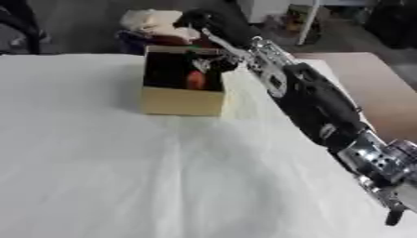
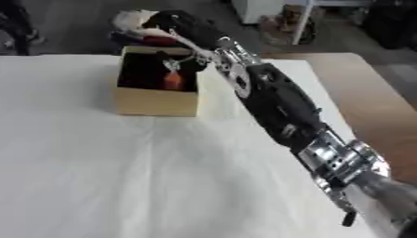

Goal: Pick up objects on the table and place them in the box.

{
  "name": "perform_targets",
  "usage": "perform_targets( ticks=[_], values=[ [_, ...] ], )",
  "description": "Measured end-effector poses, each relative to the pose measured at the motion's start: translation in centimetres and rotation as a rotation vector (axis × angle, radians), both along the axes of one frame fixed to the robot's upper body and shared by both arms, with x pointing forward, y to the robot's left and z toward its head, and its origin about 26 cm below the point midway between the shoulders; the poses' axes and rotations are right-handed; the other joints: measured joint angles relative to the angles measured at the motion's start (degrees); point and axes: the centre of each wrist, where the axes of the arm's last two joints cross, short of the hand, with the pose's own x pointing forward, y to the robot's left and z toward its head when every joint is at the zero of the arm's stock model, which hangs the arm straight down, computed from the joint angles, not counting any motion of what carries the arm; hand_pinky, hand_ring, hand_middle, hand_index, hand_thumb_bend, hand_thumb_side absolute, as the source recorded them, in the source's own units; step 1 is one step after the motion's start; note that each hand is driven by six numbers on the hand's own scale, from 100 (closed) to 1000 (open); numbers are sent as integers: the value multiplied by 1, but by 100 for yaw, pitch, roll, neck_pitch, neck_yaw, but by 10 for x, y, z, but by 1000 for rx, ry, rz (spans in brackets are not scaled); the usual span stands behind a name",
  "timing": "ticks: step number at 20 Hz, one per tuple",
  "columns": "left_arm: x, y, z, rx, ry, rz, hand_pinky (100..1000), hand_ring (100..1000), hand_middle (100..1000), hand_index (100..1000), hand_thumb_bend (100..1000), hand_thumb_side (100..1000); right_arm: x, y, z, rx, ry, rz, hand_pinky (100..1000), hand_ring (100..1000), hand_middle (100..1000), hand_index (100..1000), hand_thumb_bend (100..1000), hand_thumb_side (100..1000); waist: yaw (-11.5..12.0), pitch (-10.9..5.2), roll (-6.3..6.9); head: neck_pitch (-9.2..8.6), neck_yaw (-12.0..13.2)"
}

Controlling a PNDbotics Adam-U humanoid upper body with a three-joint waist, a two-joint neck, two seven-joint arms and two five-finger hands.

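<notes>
White-sheeted tabletop [image 1: 122,176]; box [image 1: 181,100] at twelve o'clock. My right hand [image 2: 175,23] over it — fingers open. Risk: hand catching the rim while withdrawing.

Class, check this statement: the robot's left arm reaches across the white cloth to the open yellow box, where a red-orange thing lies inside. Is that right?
Not quite: it is the right arm, entering from the view's right side, as the left eye view shows. Its right hand is over the open yellow box on the white cloth, and a red-orange thing lies inside.
</notes>
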Motion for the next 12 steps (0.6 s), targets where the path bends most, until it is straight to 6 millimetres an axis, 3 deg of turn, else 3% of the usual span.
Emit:
perform_targets(
  ticks=[1, 2, 6, 12],
  values=[
    [0, 0, 0, 0, 2, 1, 743, 639, 634, 923, 100, 702, -3, 0, 3, 11, -13, 11, 882, 943, 863, 953, 100, 240, -52, 0, 10, 2, 19],
    [0, 1, -1, -1, 6, 3, 743, 639, 634, 923, 100, 702, -6, 0, 6, 19, -24, 23, 882, 946, 867, 956, 100, 146, -105, 0, 20, 5, 34],
    [-1, 2, -4, -5, 18, 14, 742, 639, 634, 923, 100, 702, -20, 2, 16, 39, -57, 84, 864, 951, 871, 959, 100, 165, -329, 0, 49, 48, 122],
    [-1, 7, -7, -14, 31, 46, 742, 639, 634, 923, 100, 691, -43, 5, 16, 118, -81, 134, 807, 954, 853, 965, 100, 344, -641, 0, 146, 73, 303]
  ],
)
